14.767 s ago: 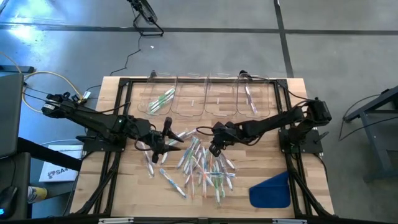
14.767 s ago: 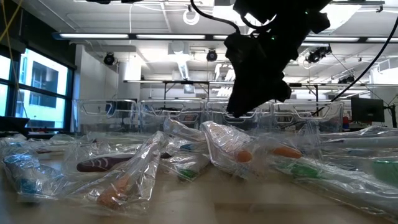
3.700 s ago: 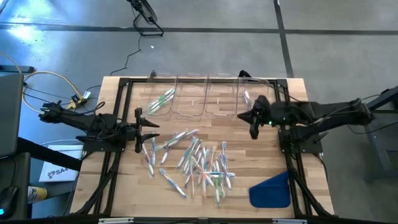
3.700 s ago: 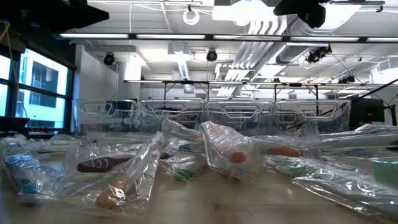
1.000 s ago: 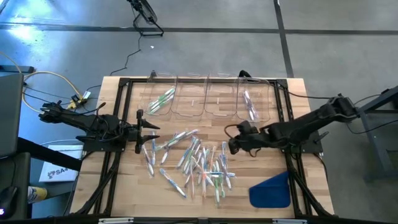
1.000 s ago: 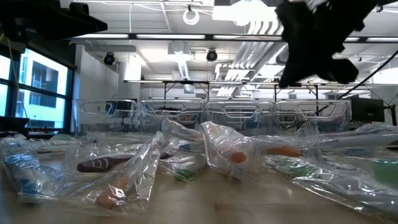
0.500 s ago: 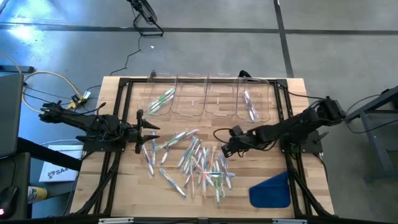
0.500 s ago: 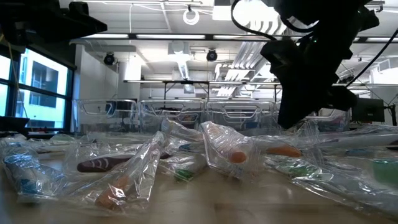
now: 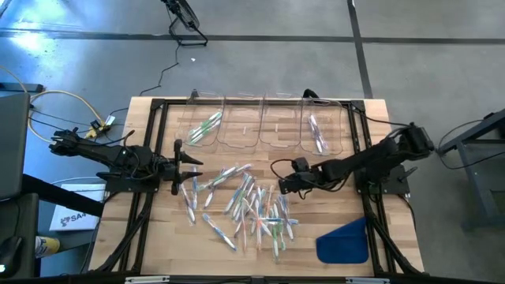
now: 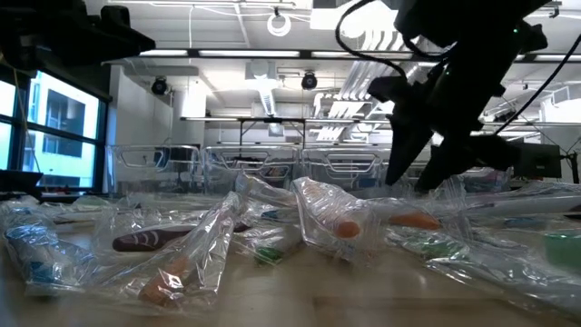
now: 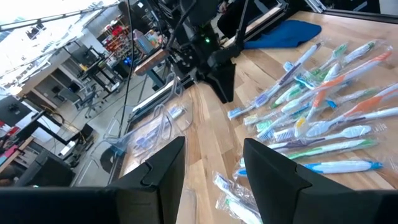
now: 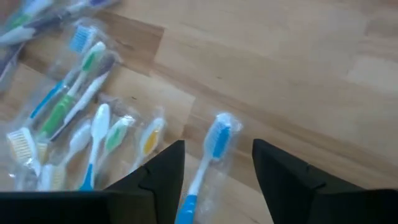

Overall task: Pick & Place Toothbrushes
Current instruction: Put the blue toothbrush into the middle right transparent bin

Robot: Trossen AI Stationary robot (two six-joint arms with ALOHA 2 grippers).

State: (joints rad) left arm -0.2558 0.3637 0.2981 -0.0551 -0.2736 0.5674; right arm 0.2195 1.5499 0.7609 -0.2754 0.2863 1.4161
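Toothbrushes (image 9: 252, 207), wrapped, heaped mid-desk with a few already in clear bins (image 9: 264, 122) along the far edge; right gripper (image 9: 285, 184) hangs open-jawed over the heap's right fringe, apparently lining up a blue one (image 12: 208, 155); left gripper (image 9: 178, 166) waits open near the left edge.

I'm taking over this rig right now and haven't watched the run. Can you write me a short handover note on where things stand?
Left gripper: open, empty, parked at the left edge of the pile.
Right gripper: open, empty, low over the pile's right side, lined up with a blue wrapped toothbrush between its fingers.
Toothbrushes: most lie loose in a heap at mid-table.
Done: a few sit in the clear bins at the far edge, green ones in the leftmost, a couple in the rightmost bin; the middle two look empty.
Left: nearly the whole pile.
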